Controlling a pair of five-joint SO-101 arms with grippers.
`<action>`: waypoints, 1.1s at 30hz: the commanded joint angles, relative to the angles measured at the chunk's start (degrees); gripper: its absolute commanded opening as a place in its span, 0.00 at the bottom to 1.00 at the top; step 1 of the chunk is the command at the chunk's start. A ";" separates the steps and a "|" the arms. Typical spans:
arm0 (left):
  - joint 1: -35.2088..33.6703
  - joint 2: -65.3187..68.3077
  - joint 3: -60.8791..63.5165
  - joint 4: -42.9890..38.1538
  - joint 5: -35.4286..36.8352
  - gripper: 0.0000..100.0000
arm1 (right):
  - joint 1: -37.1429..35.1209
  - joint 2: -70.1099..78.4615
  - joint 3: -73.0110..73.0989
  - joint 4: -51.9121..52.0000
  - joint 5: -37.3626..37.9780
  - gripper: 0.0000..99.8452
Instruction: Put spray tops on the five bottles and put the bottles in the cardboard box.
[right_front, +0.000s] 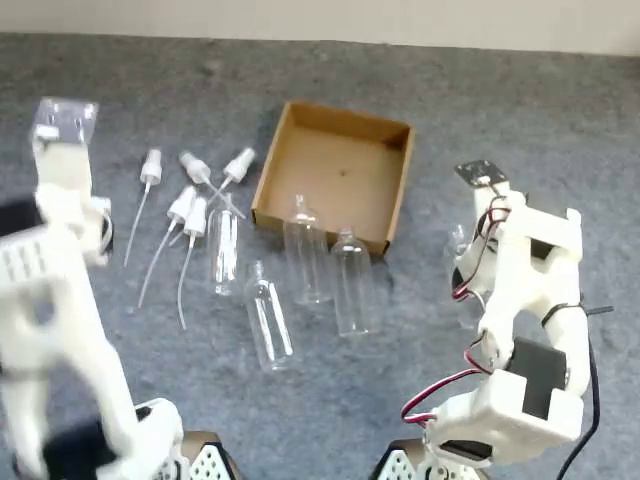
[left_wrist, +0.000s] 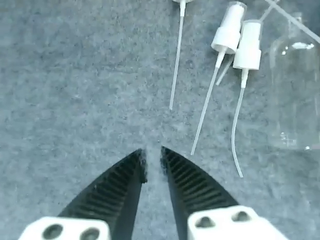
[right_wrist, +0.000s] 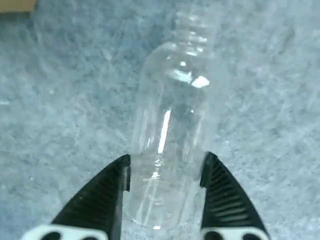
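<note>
My right gripper (right_wrist: 165, 170) is open around the lower body of a clear plastic bottle (right_wrist: 172, 105), one black finger (right_wrist: 107, 195) at each side, neck pointing away. The same bottle (right_front: 460, 255) stands out beside the right arm, right of the cardboard box (right_front: 392, 190). Several other uncapped bottles (right_front: 268, 322) lie on the grey carpet in front of the box. Several white spray tops (right_front: 182, 205) with long tubes lie left of the box. My left gripper (left_wrist: 152, 160) hovers shut over bare carpet just short of the tube ends of the spray tops (left_wrist: 248, 45), holding nothing.
The box is empty inside and sits at the back centre. One lying bottle (left_wrist: 295, 95) rests right beside the spray tops. The left arm (right_front: 60, 260) stands along the left edge, the right arm (right_front: 530, 280) at the right. Bare carpet lies between the arms at the front.
</note>
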 joint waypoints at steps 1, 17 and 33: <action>1.36 10.24 -10.07 1.67 -0.53 0.01 | 1.36 0.75 1.36 -0.31 0.70 0.10; 5.14 12.88 -10.86 3.16 -0.62 0.01 | -4.88 0.31 0.92 -0.31 -12.04 0.04; 9.71 20.70 -8.40 -9.76 -0.18 0.00 | -4.70 0.31 0.66 -0.75 -12.40 0.02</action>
